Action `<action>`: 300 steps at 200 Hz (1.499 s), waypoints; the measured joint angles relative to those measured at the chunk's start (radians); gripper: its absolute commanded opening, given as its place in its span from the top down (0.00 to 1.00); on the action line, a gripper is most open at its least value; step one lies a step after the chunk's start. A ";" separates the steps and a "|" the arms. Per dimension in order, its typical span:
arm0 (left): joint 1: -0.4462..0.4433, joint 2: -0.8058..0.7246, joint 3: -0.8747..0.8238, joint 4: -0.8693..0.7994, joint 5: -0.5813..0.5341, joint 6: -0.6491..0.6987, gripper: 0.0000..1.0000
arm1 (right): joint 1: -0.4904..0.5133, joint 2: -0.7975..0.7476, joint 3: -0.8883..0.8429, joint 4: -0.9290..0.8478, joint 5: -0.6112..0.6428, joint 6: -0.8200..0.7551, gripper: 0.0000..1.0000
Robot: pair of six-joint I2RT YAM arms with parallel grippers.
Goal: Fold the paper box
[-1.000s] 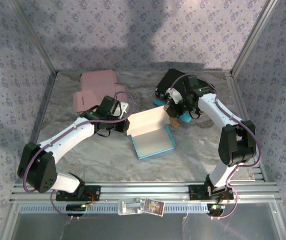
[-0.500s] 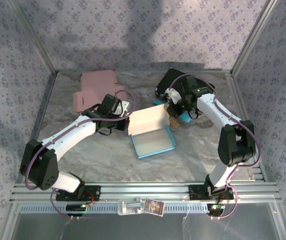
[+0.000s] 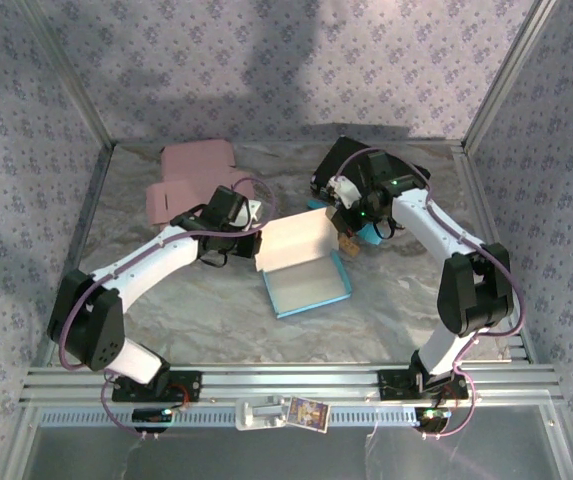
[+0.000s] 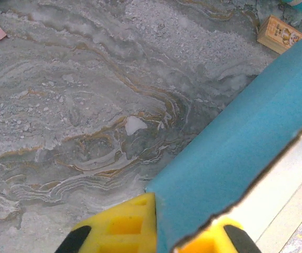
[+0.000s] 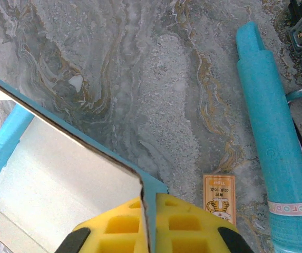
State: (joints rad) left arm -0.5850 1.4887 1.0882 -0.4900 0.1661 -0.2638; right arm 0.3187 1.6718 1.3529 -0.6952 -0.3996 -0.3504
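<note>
The paper box [image 3: 304, 265] is coloured blue outside and white inside. The table [image 3: 396, 300] is marbled grey. The flat card [image 3: 191, 175] is coloured pink.

We see the paper box [image 3: 306, 282] at the centre of the top frame, teal outside and pale inside, half folded. Its base lies flat on the table. Its raised panel [image 3: 294, 238] stands along the base's upper edge, white face showing. In the left wrist view its teal outer face [image 4: 235, 158] runs diagonally from bottom centre to upper right. In the right wrist view the white interior [image 5: 56, 179] sits lower left.
</note>
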 measured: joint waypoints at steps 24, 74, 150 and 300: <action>0.000 0.000 0.003 0.000 -0.006 0.000 1.00 | 0.006 0.000 0.000 0.010 0.013 0.026 1.00; -0.010 0.043 0.118 -0.070 -0.133 -0.094 1.00 | 0.076 -0.013 0.000 0.090 0.166 0.268 1.00; 0.014 0.236 0.346 -0.116 -0.340 -0.216 1.00 | 0.219 0.008 0.000 0.226 0.513 0.774 1.00; 0.077 0.108 -0.099 0.525 -0.234 -0.269 1.00 | 0.252 -0.031 -0.278 0.688 0.580 0.914 1.00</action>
State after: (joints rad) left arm -0.5076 1.5970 0.9890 0.0349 -0.0681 -0.5331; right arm 0.5709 1.6409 1.0752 -0.0071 0.1806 0.5640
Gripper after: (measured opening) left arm 0.052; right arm 0.052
